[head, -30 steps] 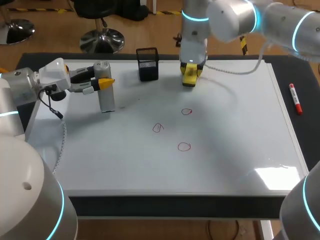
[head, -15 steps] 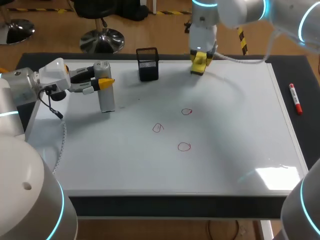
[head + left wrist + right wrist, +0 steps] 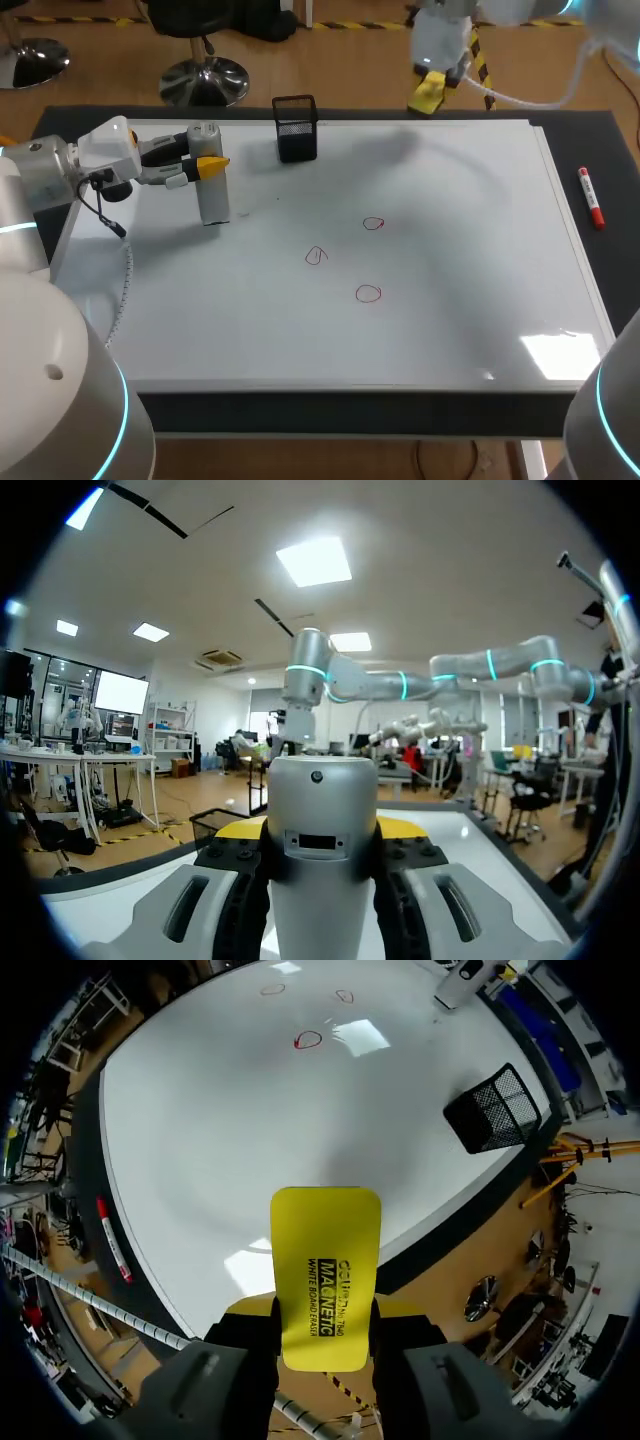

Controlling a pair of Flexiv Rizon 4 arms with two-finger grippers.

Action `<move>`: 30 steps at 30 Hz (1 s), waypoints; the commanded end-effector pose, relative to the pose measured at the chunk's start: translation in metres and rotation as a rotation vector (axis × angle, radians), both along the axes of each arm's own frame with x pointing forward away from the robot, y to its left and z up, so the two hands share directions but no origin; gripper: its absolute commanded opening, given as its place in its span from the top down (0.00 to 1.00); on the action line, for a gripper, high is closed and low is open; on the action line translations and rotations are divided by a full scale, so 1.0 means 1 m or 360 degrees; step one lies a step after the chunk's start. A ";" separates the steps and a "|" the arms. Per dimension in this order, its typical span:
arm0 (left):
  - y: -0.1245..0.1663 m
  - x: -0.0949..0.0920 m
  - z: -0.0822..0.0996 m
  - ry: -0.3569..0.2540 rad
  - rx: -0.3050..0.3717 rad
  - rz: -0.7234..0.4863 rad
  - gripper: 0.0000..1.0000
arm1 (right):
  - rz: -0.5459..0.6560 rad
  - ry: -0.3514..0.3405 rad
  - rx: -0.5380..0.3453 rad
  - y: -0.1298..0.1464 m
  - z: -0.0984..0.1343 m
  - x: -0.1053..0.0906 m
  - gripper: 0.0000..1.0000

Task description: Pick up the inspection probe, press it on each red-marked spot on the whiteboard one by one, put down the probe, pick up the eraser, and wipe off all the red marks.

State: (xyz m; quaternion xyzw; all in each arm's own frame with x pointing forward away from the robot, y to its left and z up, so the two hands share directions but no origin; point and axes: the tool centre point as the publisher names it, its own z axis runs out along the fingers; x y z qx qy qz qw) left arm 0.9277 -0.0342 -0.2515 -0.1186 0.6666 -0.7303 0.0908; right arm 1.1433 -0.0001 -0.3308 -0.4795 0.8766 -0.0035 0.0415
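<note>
1. The left tool [image 3: 207, 165] is clamped on the grey inspection probe [image 3: 211, 195], held upright over the left side of the whiteboard [image 3: 470, 250]; whether its foot touches the board cannot be told.
2. The right tool [image 3: 325, 1328] hangs high over the board's far edge, its fingers pinching the yellow eraser [image 3: 326, 1270] from both sides.
3. Three red marks [image 3: 373, 224] sit unwiped mid-board, well apart from both tools; a black mesh holder [image 3: 295, 128] stands near the far edge.
4. With the eraser lifted, carrying it away from the marks looks to be the step in hand, though the probe is not yet set down.
5. The next move likely calls for carrying the eraser further right along the far edge.
</note>
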 end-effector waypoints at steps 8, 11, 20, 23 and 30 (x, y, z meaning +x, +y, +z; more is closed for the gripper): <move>0.000 0.000 0.000 -0.0003 -0.0002 0.0003 1.00 | -0.0104 0.0019 0.0001 -0.047 0.020 -0.027 1.00; 0.000 0.000 0.000 -0.0003 -0.0002 0.0003 1.00 | -0.0148 0.0016 0.0001 -0.059 0.022 -0.031 1.00; 0.000 0.000 0.000 -0.0003 -0.0002 0.0003 1.00 | -0.0246 0.0034 0.0025 -0.085 0.021 -0.045 1.00; 0.000 0.000 0.000 -0.0003 -0.0002 0.0003 1.00 | -0.0272 0.0024 0.0036 -0.092 0.021 -0.047 1.00; 0.000 0.000 0.000 -0.0003 -0.0002 0.0003 1.00 | -0.0323 0.0015 0.0058 -0.102 0.021 -0.052 1.00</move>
